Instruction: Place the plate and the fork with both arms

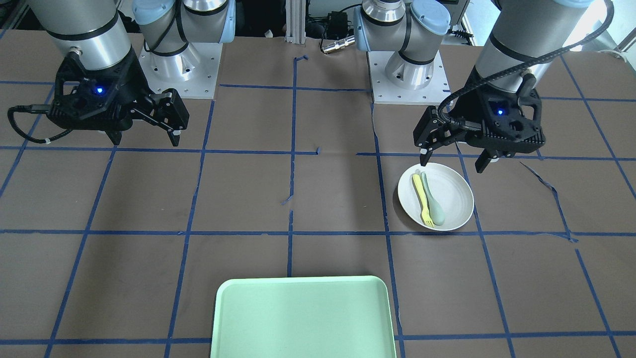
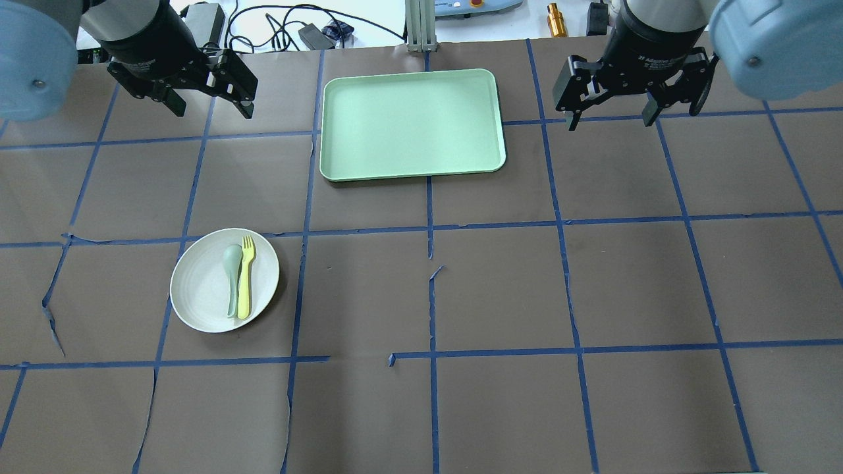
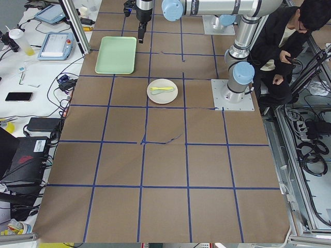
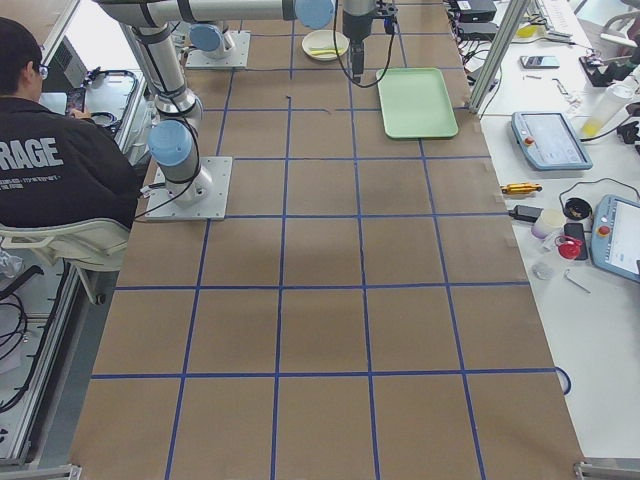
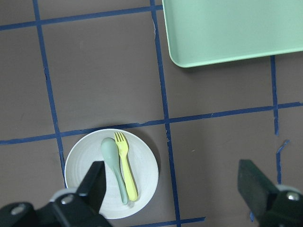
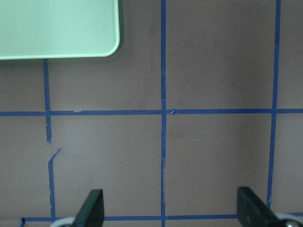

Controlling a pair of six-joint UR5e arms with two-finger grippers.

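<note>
The left gripper stands spread wide with nothing between its black fingers. The right gripper is spread and empty too, its fingers over the bare brown paper-covered table.

Below the left fingers lies the round off-white shallow plate. In the wrist view it sits under one finger rather than centred in the gap. On it, touching side by side, rest the slim pale-yellow plastic fork and the pale grey-green spoon, the fork on the side nearer the gap's middle. Farther out, well apart from the plate, is the rectangular mint-green tray.

The likeliest trouble is the fork's closeness to the spoon. A pinch aimed at the fork could catch both, or nudge the spoon off the plate. The fork lies flat and thin, so fingertips coming down may scrape the plate and shove it aside. Gripped by its low rim, the plate could tilt and shed the cutlery. If both arms work at the plate together, they risk crowding each other.
</note>
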